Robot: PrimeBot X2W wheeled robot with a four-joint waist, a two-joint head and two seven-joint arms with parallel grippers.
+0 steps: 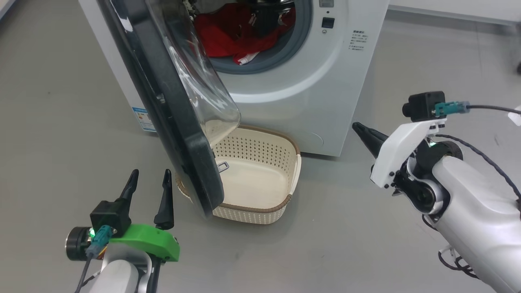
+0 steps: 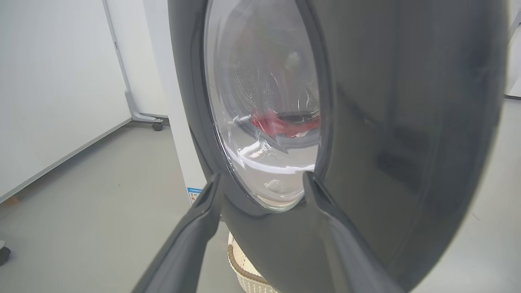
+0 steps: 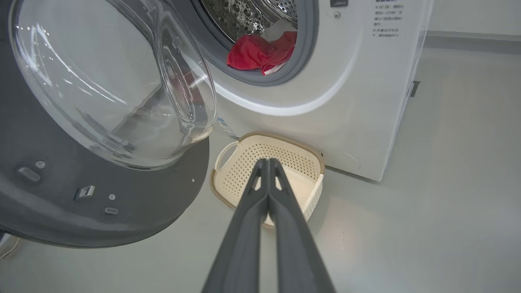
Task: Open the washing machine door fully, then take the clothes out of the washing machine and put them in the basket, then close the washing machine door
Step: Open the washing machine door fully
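Half open, the washing machine door [image 1: 179, 134] overhangs the basket [image 1: 252, 215], so the wide-spread left end effector [image 1: 150, 171] beside it likely pushes next; the right end effector [image 1: 360, 129] is shut, empty; clothes [image 1: 228, 36] lie in the washing machine [image 1: 309, 81].

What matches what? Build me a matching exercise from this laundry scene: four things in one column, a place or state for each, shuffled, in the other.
1. round black-rimmed door with glass bowl window
2. bright red fabric clothes
3. cream perforated plastic basket
4. big white front-loading washing machine

A. on the floor, nothing in it
B. heaped in the drum
C. swung open
D. standing behind the basket

Pairs: 1-C, 2-B, 3-A, 4-D
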